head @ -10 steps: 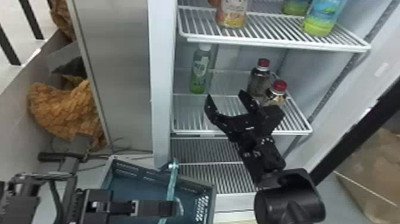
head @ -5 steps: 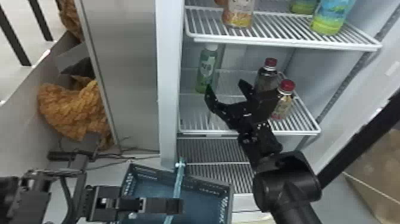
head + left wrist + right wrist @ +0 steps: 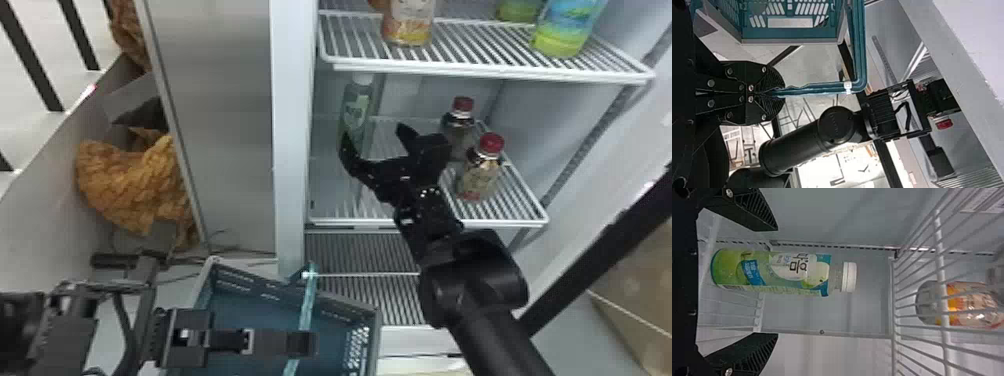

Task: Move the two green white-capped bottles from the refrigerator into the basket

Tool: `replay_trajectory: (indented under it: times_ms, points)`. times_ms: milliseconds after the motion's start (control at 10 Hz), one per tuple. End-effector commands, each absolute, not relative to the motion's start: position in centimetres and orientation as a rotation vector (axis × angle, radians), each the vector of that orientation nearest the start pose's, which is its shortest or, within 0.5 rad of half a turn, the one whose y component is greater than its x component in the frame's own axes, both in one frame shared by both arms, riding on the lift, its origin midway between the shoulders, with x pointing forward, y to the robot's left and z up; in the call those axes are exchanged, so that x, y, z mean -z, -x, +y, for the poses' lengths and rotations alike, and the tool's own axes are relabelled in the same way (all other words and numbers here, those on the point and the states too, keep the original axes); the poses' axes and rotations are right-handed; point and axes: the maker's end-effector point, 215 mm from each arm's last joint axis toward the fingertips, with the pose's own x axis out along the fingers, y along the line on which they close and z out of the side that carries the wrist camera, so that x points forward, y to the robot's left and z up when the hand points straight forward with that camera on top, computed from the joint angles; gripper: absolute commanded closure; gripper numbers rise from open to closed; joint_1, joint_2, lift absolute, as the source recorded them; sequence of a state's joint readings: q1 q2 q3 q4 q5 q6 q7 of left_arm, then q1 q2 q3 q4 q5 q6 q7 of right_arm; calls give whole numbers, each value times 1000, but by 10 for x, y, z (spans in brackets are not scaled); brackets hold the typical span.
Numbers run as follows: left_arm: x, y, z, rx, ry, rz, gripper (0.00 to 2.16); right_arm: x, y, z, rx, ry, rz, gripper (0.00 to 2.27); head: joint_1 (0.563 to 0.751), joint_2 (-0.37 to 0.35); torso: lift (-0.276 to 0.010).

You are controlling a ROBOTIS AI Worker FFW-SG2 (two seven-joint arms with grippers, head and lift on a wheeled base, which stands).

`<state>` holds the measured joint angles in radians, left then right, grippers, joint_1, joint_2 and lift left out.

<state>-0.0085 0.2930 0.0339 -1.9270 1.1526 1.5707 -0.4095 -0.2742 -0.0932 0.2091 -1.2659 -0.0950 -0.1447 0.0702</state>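
"Right gripper point(image 3: 375, 132) first: how did it stand?"

"Wide, with nothing between its pads. It hung over the middle shelf point(image 3: 357, 220) of the refrigerator point(image 3: 289, 150), its fingers pointing toward the back."

"And the green white-capped bottle point(image 3: 356, 112)?"

"Upright at the left rear of the middle shelf, just beyond the fingers. By the right wrist view, the right gripper point(image 3: 777, 282) had 1 finger to each side of the line to that bottle, neither closed on it."

"What about the left gripper point(image 3: 315, 344)?"

"Below and left of the middle shelf, over the basket point(image 3: 250, 310). The left wrist view showed the left gripper point(image 3: 784, 94) narrow, its 2 fingers pinched on the teal handle point(image 3: 306, 310)."

"So the basket sat lower too?"

"Yes, below the middle shelf and to its left. On the right part of that shelf stood 2 red-capped bottles point(image 3: 479, 180)."

"Anything above?"

"An upper shelf point(image 3: 480, 70) over the middle shelf, bearing an orange-labelled bottle point(image 3: 409, 22) and, farther right, a blue-and-green bottle point(image 3: 570, 25), its top cut off by the head view's edge. I couldn't tell its cap colour."
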Motion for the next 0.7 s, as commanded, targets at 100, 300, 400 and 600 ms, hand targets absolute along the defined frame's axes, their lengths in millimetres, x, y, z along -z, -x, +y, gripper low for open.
replay_trajectory:
  times_ms: [100,300,400,600]
  points:
    - [353,-320,36,1153,715,1080,1161,310,-678,-133,-251,57,-70,73,695,-115,-263]
    - [352,-320,34,1155,716,1081,1161,309,-688,-137,-233,69,-62,73,695,-112,-263]
    - [353,-320,33,1158,715,1083,1161,307,-693,-135,-232,70,-63,79,695,-113,-263]
    - [351,-321,30,1166,712,1082,1161,301,-702,-124,-241,63,-57,133,695,-112,-263]
